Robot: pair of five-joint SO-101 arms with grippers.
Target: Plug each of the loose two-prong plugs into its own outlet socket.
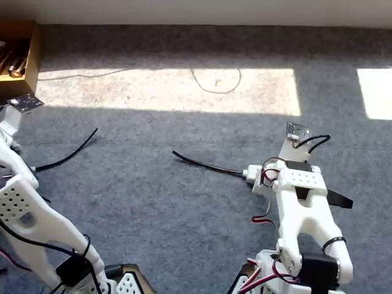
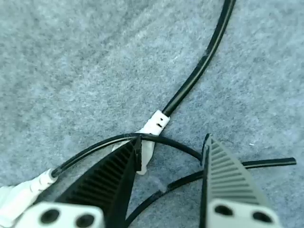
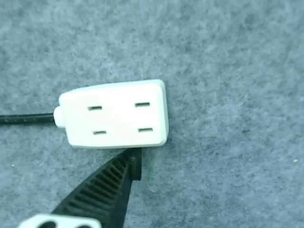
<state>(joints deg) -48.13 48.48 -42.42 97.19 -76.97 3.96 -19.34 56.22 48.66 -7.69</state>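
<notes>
Both sockets of the outlet block [image 3: 114, 114] sit empty. The left claw [image 2: 171, 152] hangs apart over a loose white plug [image 2: 152, 135]. The right claw is fully open.

The grey carpet [image 1: 153, 196] is overlooked from a camera set high, with the left arm [image 1: 27, 211] and right arm [image 1: 303, 202] caught at the frame's lower corners, and is viewed closely and steeply by both wrist cameras, the outlet block [image 3: 114, 114] being shared by the right wrist and high views.
</notes>
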